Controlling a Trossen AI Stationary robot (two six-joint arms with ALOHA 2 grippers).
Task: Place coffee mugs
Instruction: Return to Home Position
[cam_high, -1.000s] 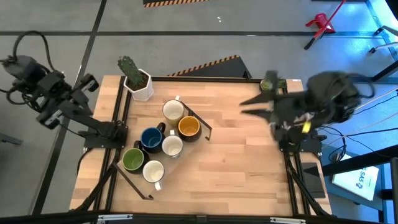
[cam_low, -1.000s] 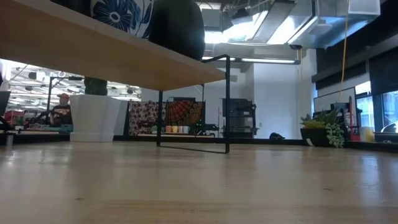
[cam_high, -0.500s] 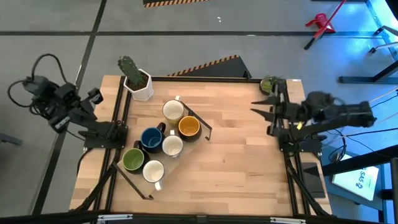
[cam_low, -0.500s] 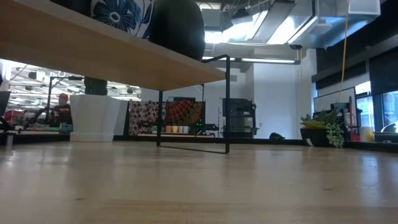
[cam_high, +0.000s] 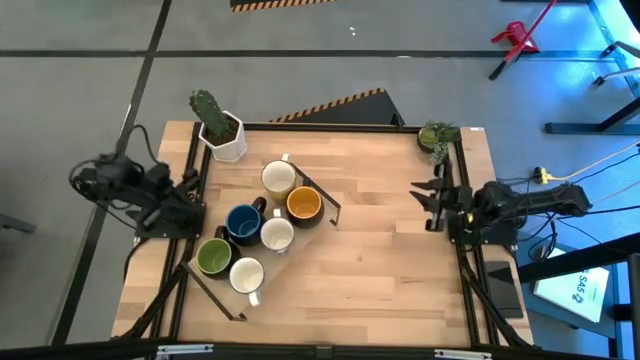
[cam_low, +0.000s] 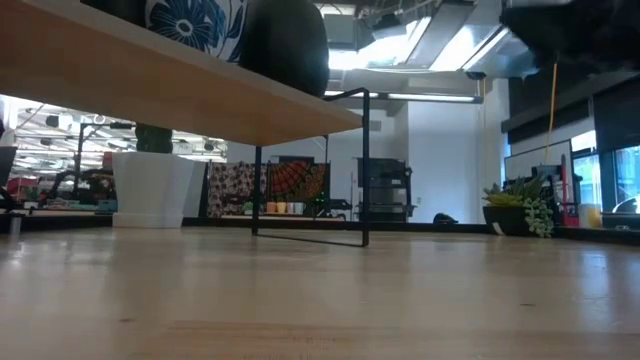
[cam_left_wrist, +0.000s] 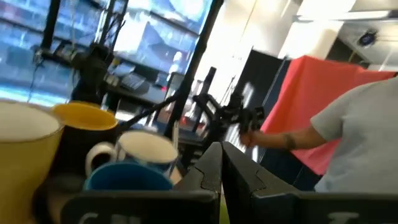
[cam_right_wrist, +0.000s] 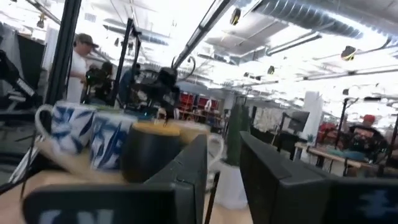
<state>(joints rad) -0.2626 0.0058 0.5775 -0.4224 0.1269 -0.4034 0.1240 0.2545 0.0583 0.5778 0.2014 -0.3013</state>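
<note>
Fingers (cam_right_wrist: 186, 171) of the right gripper (cam_high: 430, 192) stand apart at the right edge of the wooden worktop (cam_high: 380, 270). The left gripper (cam_left_wrist: 222, 155), at the left edge, has its fingers pressed together. Six round ceramic mugs crowd a black-framed wooden shelf (cam_high: 217, 292): green mug (cam_high: 213, 257), dark blue mug (cam_high: 243, 223), yellow-orange mug (cam_high: 303, 204), cream mug (cam_high: 278, 178), and two white mugs (cam_high: 276, 234).

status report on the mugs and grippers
Left gripper shut, moving at left edge. Right gripper open, at right edge. Six mugs on the shelf. Cactus pot stands apart.
</note>
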